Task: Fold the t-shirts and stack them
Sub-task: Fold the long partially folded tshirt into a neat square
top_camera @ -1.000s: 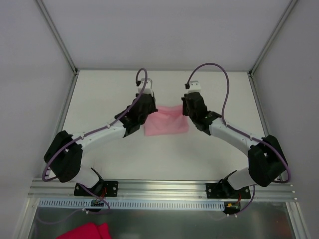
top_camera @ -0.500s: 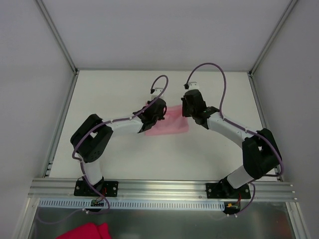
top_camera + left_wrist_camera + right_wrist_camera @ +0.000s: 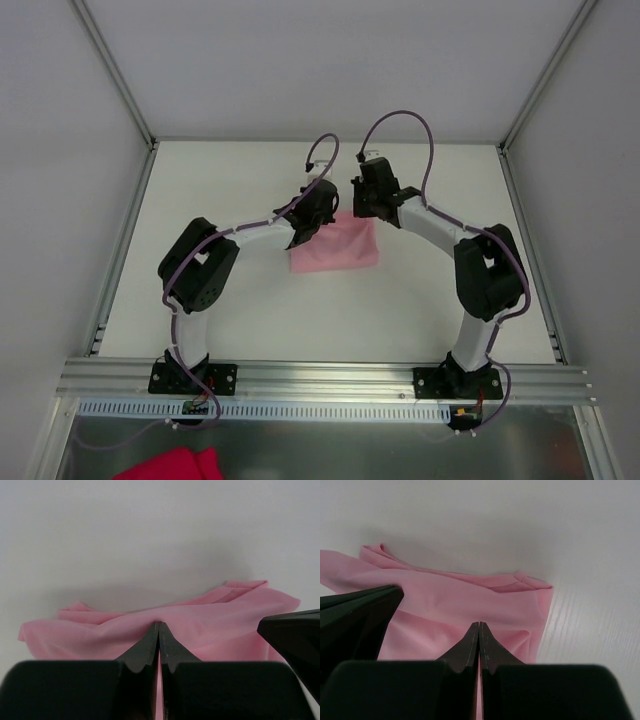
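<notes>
The left jaws have just closed on a raised ridge of the pink t-shirt [image 3: 225, 610], joining the right jaws, already pinched on its far edge. Both arms have drawn together over the middle of the tabletop [image 3: 220, 190], so another fold looks about to start.

Bright even light, soft shadow behind t-shirt [image 3: 215, 610], blurred close foreground.

One camera looks down from high above the bench [image 3: 420, 300]. Two wrist cameras sit very close to the pink t-shirt [image 3: 340, 252]; all three see it.
</notes>
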`<state>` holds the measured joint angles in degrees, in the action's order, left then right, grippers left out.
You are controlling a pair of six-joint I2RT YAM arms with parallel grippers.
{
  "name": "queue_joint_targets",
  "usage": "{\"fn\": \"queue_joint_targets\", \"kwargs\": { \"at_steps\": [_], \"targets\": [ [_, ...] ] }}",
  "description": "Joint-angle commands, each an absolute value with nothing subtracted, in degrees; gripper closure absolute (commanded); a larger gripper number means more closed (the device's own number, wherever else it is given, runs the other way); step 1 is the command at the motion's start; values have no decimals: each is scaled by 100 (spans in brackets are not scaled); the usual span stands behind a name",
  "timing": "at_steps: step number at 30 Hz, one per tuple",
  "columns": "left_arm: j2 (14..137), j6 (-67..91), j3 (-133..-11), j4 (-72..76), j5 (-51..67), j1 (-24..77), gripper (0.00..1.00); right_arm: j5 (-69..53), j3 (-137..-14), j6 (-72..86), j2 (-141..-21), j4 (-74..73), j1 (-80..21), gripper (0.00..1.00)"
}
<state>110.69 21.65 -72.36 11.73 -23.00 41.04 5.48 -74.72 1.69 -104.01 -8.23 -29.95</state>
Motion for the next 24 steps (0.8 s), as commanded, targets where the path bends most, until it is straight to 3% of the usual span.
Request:
{"fn": "queue_joint_targets", "kwargs": {
  "at_steps": [1,11,24],
  "targets": [
    [11275,2101,-7575,1107,-2136,3955,100,281,-7997,132,-10625,-1028,-2874,99],
    [11830,2294,-8252,669,-1566,3587,100,325,-9097,-333,-11356,-1450,-2637,99],
    [11788,2680,-8378,377,-651,3217,100,273,-7928,-290,-9765,-1186,-2848,99]
  ]
}}
